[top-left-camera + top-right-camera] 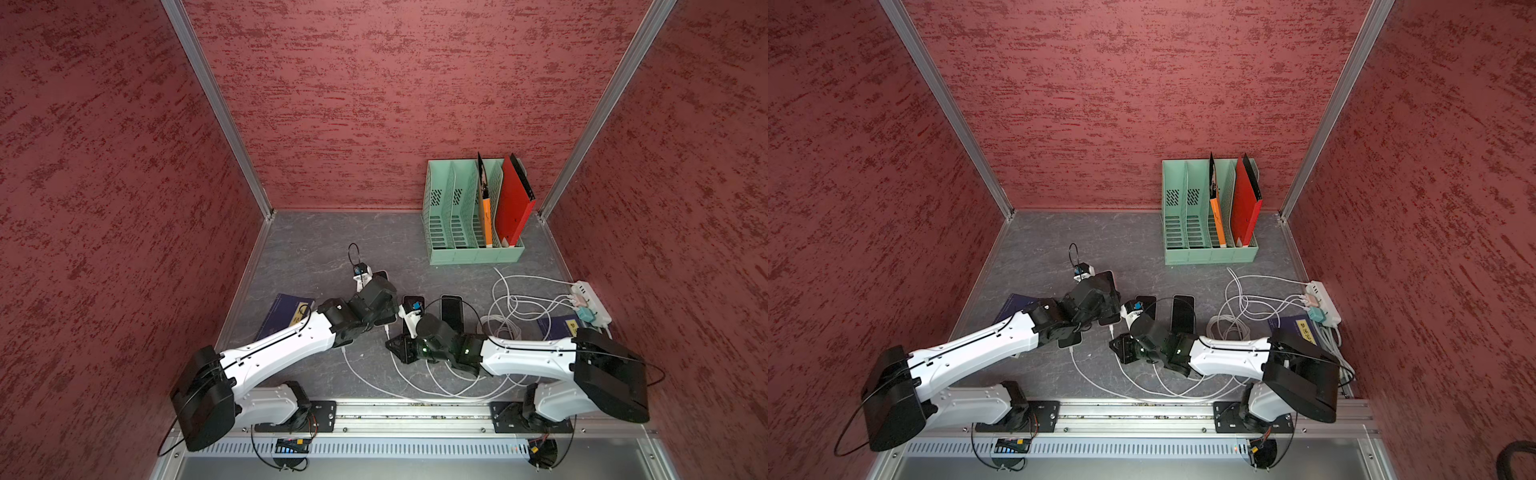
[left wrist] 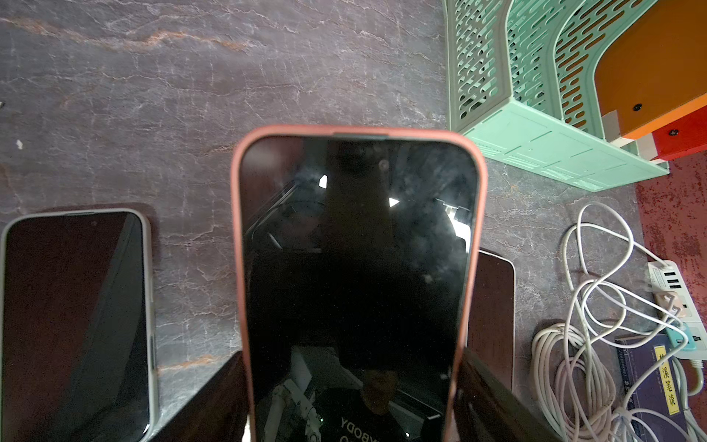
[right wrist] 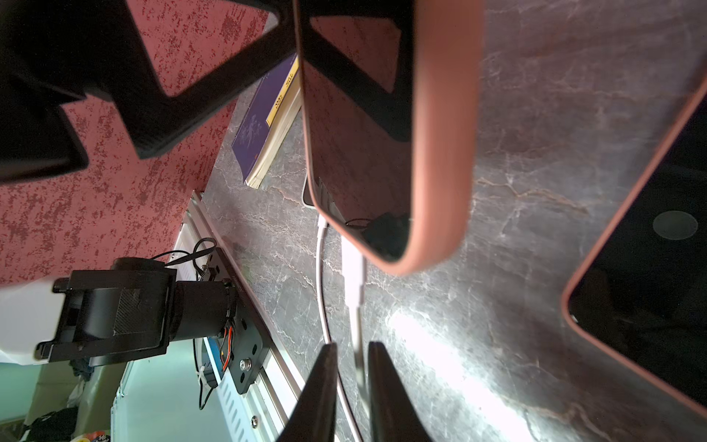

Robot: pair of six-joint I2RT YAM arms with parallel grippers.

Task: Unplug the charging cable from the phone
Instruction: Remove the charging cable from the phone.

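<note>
Where three red walls (image 1: 374, 104) close in the grey marbled table (image 1: 316, 237), a mint file organizer (image 1: 473, 255) stands at the back right, against the rear wall and near the right one. An orange folder (image 1: 484, 216) stands in its third compartment from the left, and a red folder (image 1: 513, 199) leans in the fourth. Open table runs from the organizer across to the left wall. Along the front edge lies an aluminium rail (image 1: 415, 411), and loops of white cable reach almost to it. A blue book (image 1: 282, 316) lies near the left edge. At the right edge a power strip (image 1: 592, 303) sits beside a coil of white leads (image 1: 505, 320).

Near the middle, the left gripper (image 2: 352, 354) is clamped across the long sides of the salmon-cased phone (image 2: 355, 248) and holds it off the table. Two other phones (image 2: 76, 325) (image 2: 493, 317) lie flat on either side of it. The held phone's long axis runs front to back, with the earpiece end toward the rear wall and the port end toward the rail. A white plug (image 3: 352, 264) meets the port end. From the plug the charging cable (image 3: 358, 325) drops between the fingers (image 3: 321, 390) of the right gripper (image 3: 352, 346), which stand nearly together around it. Whether they pinch it I cannot tell.
</note>
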